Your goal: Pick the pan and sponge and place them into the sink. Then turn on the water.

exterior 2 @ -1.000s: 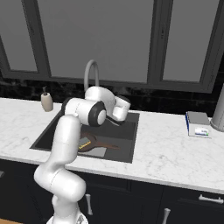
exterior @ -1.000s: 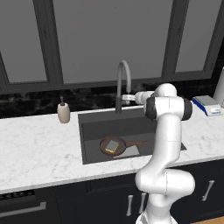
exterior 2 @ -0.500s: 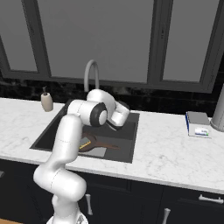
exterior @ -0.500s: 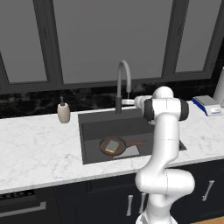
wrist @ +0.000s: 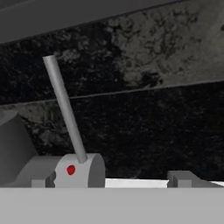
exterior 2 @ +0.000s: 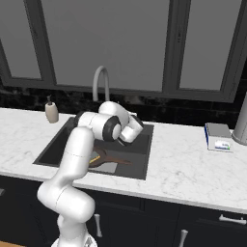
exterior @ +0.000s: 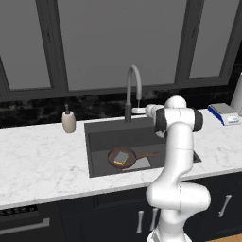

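Down in the sink (exterior: 97, 156) we find the pan (exterior: 122, 158) flat on the basin floor with the sponge (exterior: 121, 157) lying in it, so both placements look done. No water runs from the faucet (exterior: 133, 90) yet. Over the last second the arm has swung its hand in toward the faucet base, and we now see the gripper (exterior: 140, 110) just beside it, jaws spread wide and holding nothing. Close ahead of the fingertips (wrist: 183, 179) stands the thin lever (wrist: 64, 111) on its red-dotted hub. We judge the tap step under way.
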Tool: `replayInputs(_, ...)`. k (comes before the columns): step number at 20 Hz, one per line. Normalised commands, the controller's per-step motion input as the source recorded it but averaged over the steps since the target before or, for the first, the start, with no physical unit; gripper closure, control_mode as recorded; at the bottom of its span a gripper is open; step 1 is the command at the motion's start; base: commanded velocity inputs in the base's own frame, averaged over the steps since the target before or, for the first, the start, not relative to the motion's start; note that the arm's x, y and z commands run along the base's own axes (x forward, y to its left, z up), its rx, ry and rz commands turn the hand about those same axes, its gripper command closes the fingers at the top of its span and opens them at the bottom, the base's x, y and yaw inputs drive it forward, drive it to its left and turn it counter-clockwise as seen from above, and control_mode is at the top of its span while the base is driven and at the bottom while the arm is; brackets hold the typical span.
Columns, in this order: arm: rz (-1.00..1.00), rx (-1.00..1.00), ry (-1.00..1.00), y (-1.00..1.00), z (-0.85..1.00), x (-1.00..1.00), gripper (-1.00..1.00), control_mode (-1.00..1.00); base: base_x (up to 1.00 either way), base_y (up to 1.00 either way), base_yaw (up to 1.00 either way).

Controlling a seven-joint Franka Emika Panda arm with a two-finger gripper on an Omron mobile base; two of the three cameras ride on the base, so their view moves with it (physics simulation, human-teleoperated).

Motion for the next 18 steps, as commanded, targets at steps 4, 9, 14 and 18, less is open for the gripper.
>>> replayInputs(4, 0.0, 0.0, -0.2, 0.0, -0.01, 0.28, -1.0, -1.0, 0.0, 0.0, 0.0)
replayInputs(9, 0.02, 0.0, -0.3, 0.0, -0.04, 0.33, -1.0, -1.0, 0.0, 0.0, 0.0)
replayInputs(14, 0.03, 0.0, -0.35, 0.0, -0.02, 0.17, -1.0, -1.0, 0.0, 0.0, 0.0)
replayInputs(18, 0.04, 0.02, -0.29, -0.01, -0.01, 0.06, -1.0, -1.0, 0.0, 0.0, 0.0)
